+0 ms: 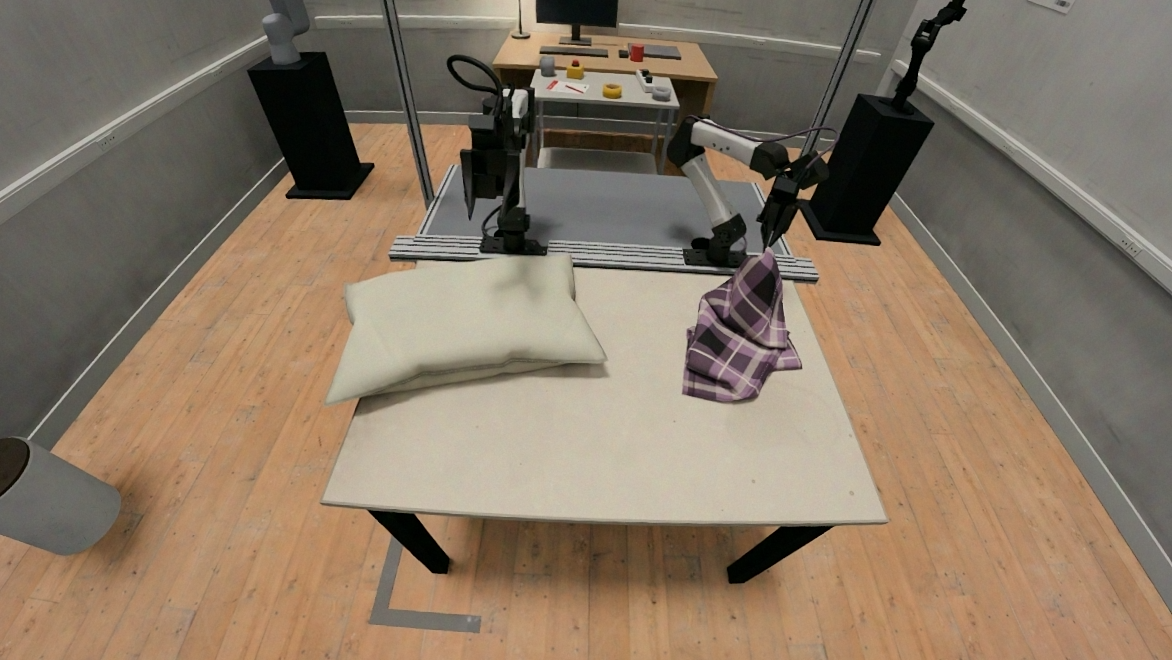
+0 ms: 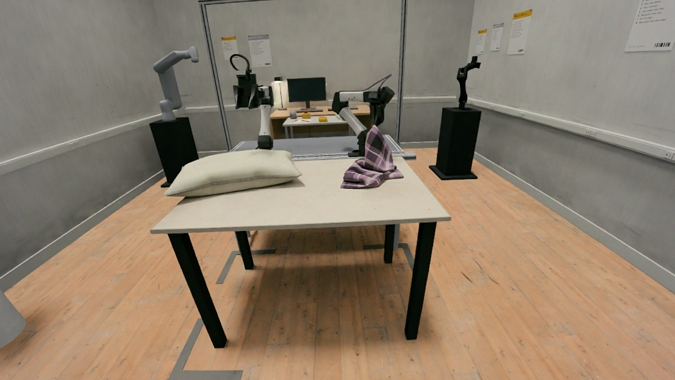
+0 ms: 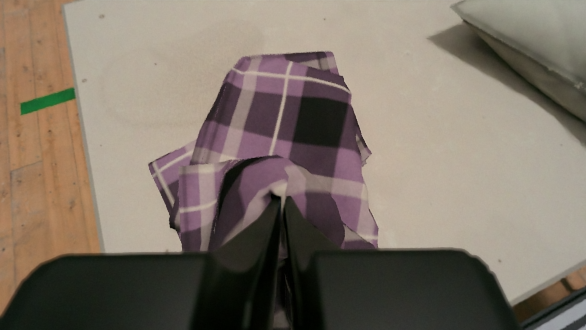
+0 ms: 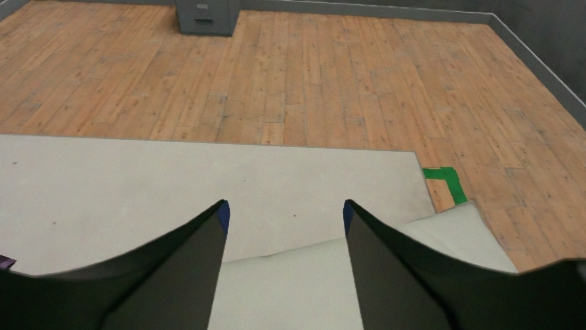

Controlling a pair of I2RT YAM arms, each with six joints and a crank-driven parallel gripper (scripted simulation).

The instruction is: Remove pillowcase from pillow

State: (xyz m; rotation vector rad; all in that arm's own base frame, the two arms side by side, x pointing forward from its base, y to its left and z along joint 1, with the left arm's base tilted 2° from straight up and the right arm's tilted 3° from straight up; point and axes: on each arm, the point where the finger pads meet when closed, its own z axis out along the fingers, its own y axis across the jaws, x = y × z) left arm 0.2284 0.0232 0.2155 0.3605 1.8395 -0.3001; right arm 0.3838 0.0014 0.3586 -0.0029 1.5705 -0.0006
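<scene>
Purple plaid fabric was gripped at its peak between the closed fingers of the left hand (image 1: 768, 241) (image 2: 374, 123) (image 3: 281, 200), at the far right of the scene. Below that grip, the pillowcase (image 1: 734, 352) (image 2: 372, 162) (image 3: 320, 120) (image 4: 7, 262) hung in a short tent, its lower folds resting on the tabletop (image 1: 606, 459) (image 2: 302, 207) (image 3: 425, 175) (image 4: 150, 190). The bare pillow (image 1: 467, 319) (image 2: 236, 172) (image 3: 540, 40) (image 4: 290, 290) lay well apart on the left, one near corner over the edge. Beyond its far side, the right hand (image 1: 469, 196) (image 2: 242, 99) (image 4: 286, 204) stood partly open and empty.

The step in hand seemed to be setting the case down. Doing it well called for lowering the peak a little onto its own folds, slightly nearer so it would not slump off the far edge, then opening the fingers wide and lifting straight up; a sideways exit could snag the cloth. The right hand was best left out of it, since the gap already looked ample.
</scene>
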